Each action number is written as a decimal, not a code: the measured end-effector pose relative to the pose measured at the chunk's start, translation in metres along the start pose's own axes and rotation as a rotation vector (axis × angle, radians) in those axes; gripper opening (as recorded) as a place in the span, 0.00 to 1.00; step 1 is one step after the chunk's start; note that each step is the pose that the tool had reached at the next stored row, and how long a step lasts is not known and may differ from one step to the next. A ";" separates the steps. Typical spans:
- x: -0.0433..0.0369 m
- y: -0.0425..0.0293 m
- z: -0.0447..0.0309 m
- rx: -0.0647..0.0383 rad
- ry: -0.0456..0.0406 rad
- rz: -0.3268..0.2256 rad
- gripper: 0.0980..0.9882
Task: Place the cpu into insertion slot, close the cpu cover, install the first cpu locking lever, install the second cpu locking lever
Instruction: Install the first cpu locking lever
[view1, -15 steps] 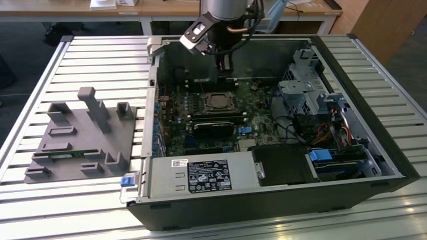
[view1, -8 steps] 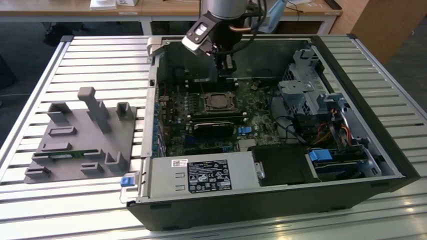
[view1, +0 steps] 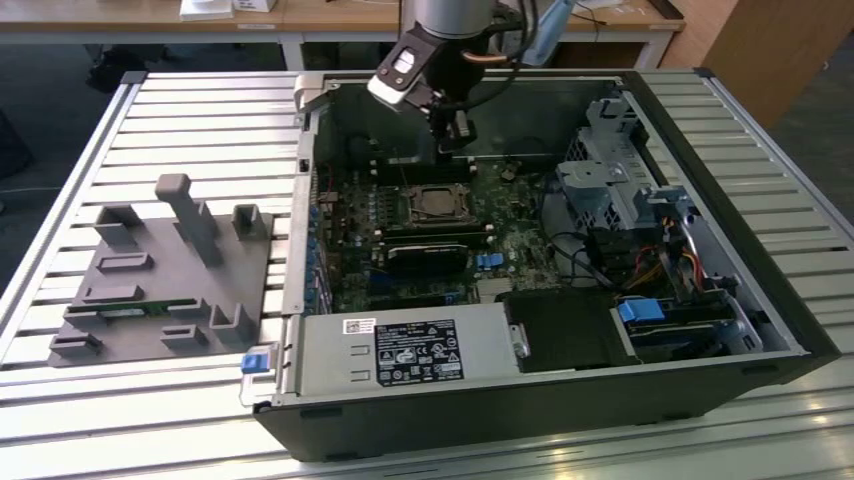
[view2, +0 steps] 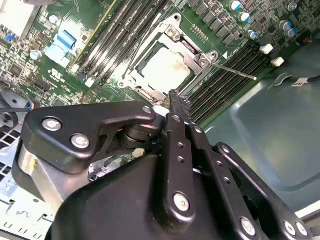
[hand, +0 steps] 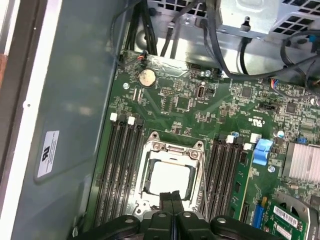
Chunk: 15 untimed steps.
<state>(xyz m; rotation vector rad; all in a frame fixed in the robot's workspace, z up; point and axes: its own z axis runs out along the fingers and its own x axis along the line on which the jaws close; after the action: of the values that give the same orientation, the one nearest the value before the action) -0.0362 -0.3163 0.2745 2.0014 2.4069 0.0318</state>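
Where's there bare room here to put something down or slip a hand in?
Bare table slats lie behind the grey fixture tray and in front of it. Inside the computer case, a plain metal panel borders the memory slots. It is crowded at the cpu cover, where the shut gripper hangs, and among the cables on the exterior view's right.

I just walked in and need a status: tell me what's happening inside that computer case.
The robot arm's black gripper hangs shut and empty close above the small silvery-beige square cpu, which sits on the green circuit board. The thin silvery metal frame cover looks to lie down around it. One thin metal wire lever appears to stick out sideways, unlatched.
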 end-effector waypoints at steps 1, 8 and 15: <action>0.0000 0.0000 0.0000 0.000 0.0001 -0.006 0.01; 0.0000 0.0000 0.0000 0.000 0.0011 -0.049 0.01; 0.0000 0.0000 0.0000 0.000 0.0021 -0.091 0.01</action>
<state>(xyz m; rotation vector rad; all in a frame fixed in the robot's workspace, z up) -0.0362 -0.3163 0.2745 1.8908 2.4959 0.0326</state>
